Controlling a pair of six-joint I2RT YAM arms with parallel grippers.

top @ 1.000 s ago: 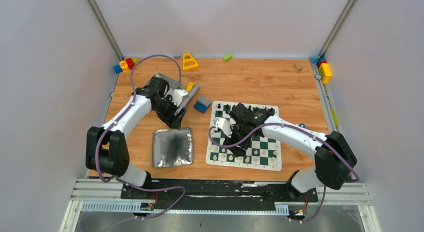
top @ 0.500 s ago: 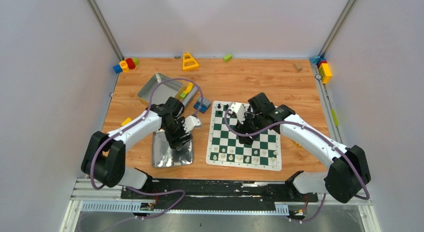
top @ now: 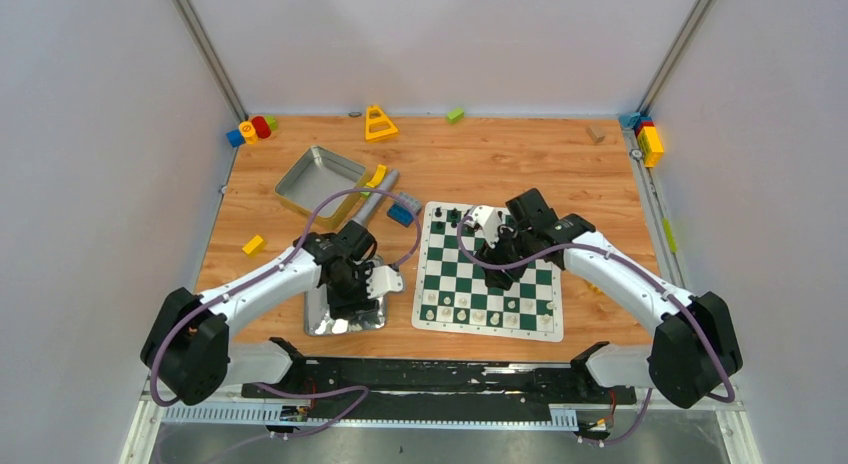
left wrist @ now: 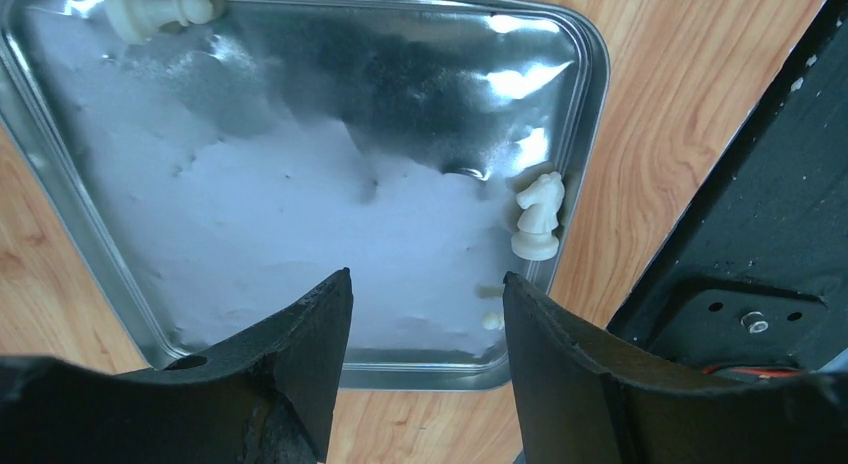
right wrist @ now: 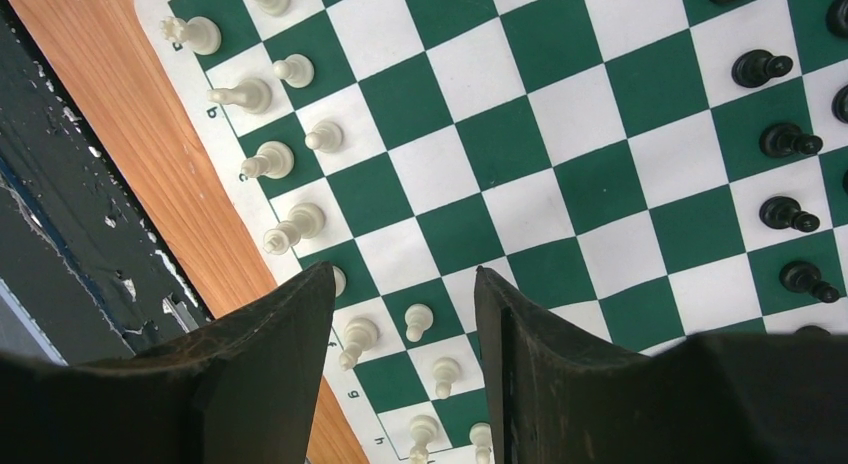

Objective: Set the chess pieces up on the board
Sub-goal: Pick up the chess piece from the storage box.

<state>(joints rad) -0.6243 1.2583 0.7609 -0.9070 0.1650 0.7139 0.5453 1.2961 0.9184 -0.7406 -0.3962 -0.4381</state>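
Note:
The green-and-white board (top: 490, 274) lies right of centre, with cream pieces (right wrist: 272, 160) along its near rows and black pieces (right wrist: 788, 140) along its far rows. My right gripper (right wrist: 405, 274) hangs open and empty above the board's cream side; in the top view it is over the board's far half (top: 497, 262). My left gripper (left wrist: 427, 279) is open and empty above the silver tray (left wrist: 586, 94). A cream knight (left wrist: 538, 216) lies by the tray's right rim, another cream piece (left wrist: 155, 11) at its top left.
The tray (top: 318, 324) lies left of the board near the table's front edge. A square tin (top: 320, 179), a grey bar (top: 378, 192) and a blue block (top: 401, 214) lie behind it. Coloured blocks (top: 251, 130) sit at the back corners, a yellow block (top: 253, 245) at left.
My left gripper has swung from the tray's back edge forward and down over the tray. My right gripper has moved from the board's near-left part toward its far half.

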